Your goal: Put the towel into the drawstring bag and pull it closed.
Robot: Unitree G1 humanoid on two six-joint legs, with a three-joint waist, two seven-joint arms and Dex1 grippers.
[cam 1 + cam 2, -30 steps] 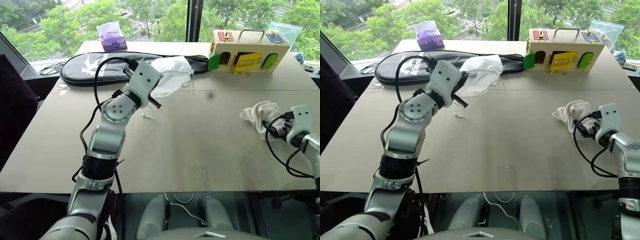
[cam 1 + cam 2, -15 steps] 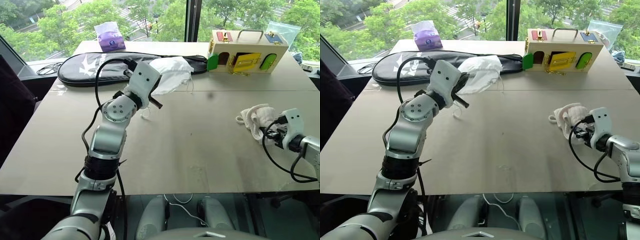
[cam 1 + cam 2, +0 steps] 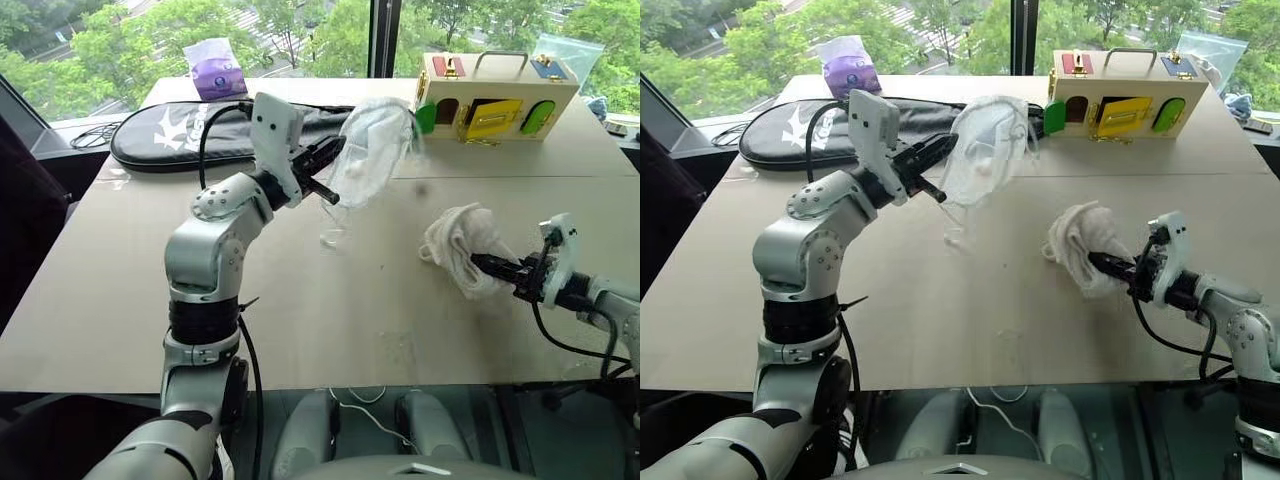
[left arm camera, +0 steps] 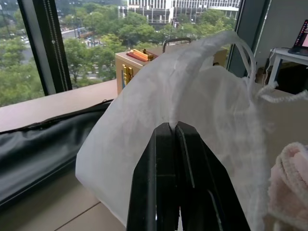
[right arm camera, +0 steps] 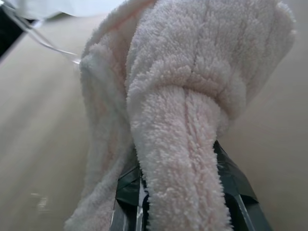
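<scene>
The left gripper [image 3: 325, 172] pinches the drawstring bag [image 3: 374, 150] shut-jawed, holding it above the tabletop [image 3: 120, 290]. The right gripper [image 3: 488, 266] clamps the towel [image 3: 455, 243] just beside it. The bag's mouth seems open, so the towel may go in.

We are seeing bare table [image 3: 330, 300] lying open between the hanging drawstring bag [image 3: 372, 150] and the lifted towel [image 3: 458, 245], so nothing is blocking that gap. Behind the bag, the black racket case [image 3: 170, 135] and the wooden toy box [image 3: 497, 92] are crowding the far side.
</scene>
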